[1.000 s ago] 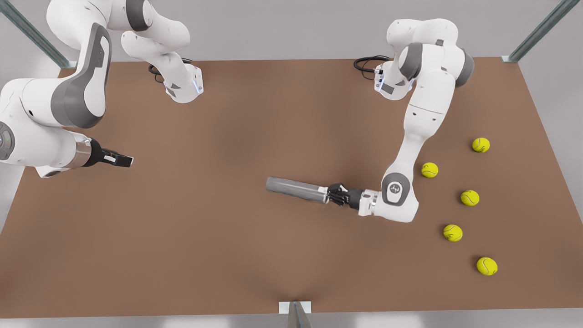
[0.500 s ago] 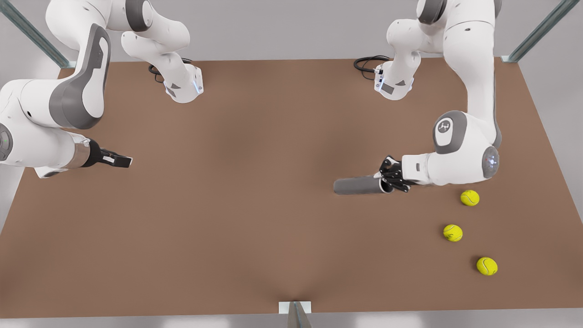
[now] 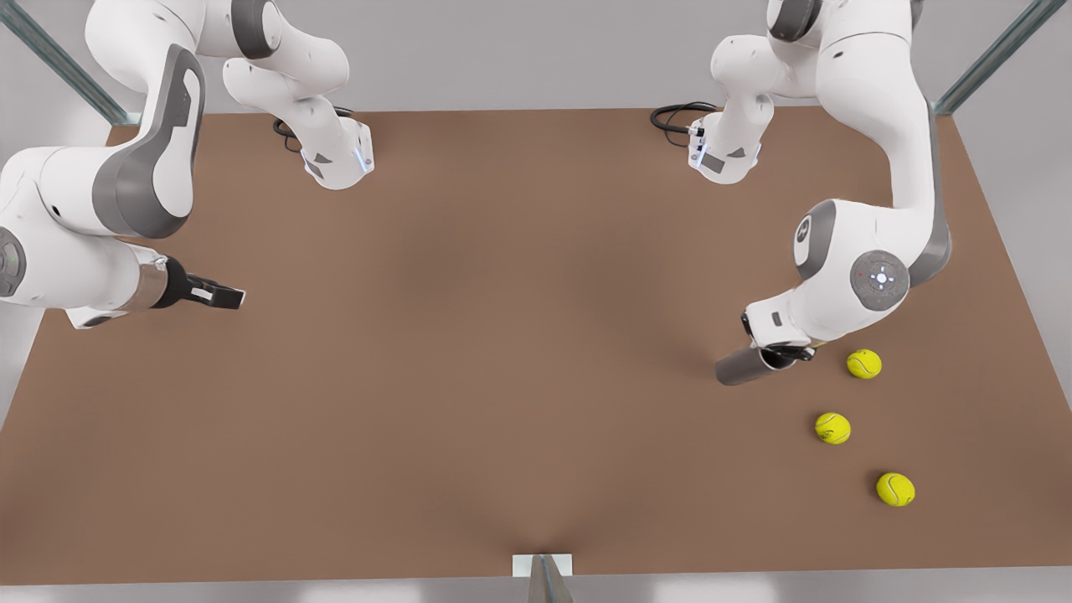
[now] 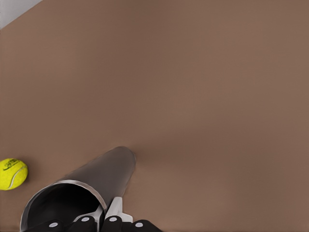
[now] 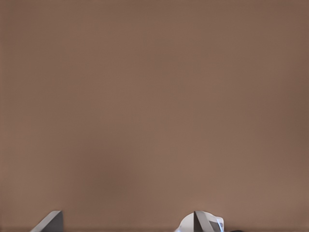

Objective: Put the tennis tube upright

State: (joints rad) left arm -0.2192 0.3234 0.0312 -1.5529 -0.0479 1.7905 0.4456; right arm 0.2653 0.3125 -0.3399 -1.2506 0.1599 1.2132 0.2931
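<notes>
Two arms on the table [image 3: 502,335]: left gripper [image 3: 779,356] clamped on the tennis tube's [image 3: 741,367] open rim near the right edge, long axis tilted, far end low toward the middle. Right gripper [image 3: 219,293] parked by the opposite edge, fingers apart, holding nothing.

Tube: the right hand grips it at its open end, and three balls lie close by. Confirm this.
Not the right hand. The left hand grips the tube at its open end, as the left wrist view shows; the right hand waits, open, at the front view's left. Three balls do lie close by.
</notes>
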